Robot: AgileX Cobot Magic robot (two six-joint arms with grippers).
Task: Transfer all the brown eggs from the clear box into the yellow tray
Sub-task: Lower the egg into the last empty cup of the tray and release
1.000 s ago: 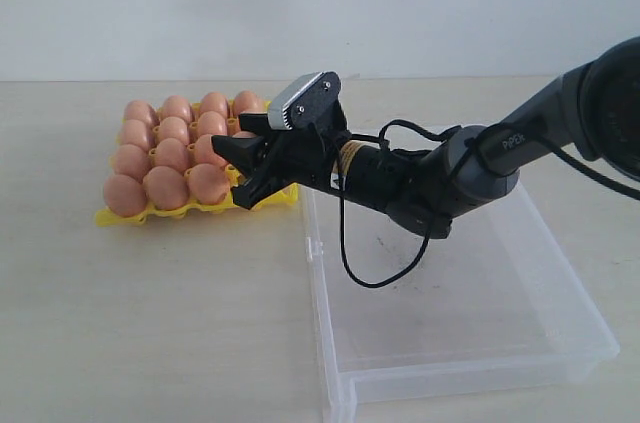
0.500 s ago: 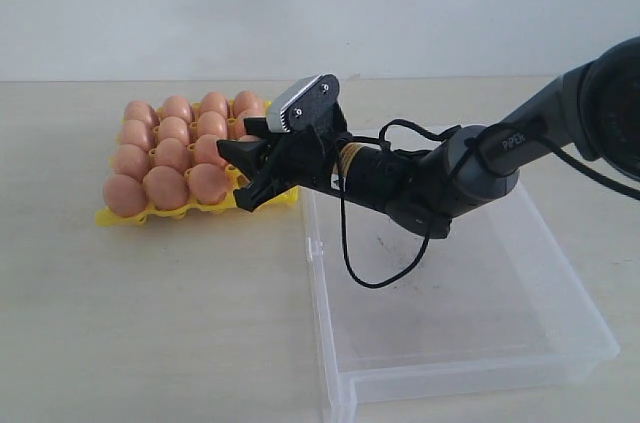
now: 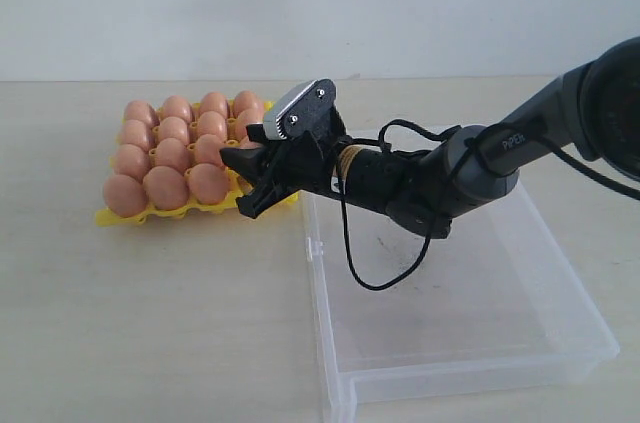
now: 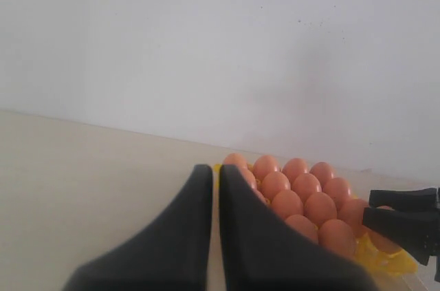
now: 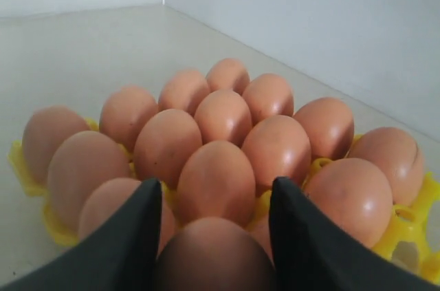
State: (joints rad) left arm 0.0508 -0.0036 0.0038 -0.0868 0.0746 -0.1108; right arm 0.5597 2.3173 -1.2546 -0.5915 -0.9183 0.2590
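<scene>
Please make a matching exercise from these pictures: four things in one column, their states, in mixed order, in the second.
1 clear box
2 yellow tray
3 left gripper
4 right gripper

A closed on a brown egg
B fingers together, nothing held
C no egg seen inside
D many eggs in its cups

Pairs: 1-C, 2-D, 3-B, 4-A

Eggs (image 3: 166,187) crowd nearly every cup of the tray (image 3: 120,215), with no gap for fingers between them. At the tray's corner nearest the box (image 3: 480,368), the right gripper (image 3: 236,181), closed on an egg (image 5: 213,256), fills the space. The arm (image 3: 470,173) lies across the box beside the tray. The table (image 3: 150,323) in front of the tray is open.
</scene>
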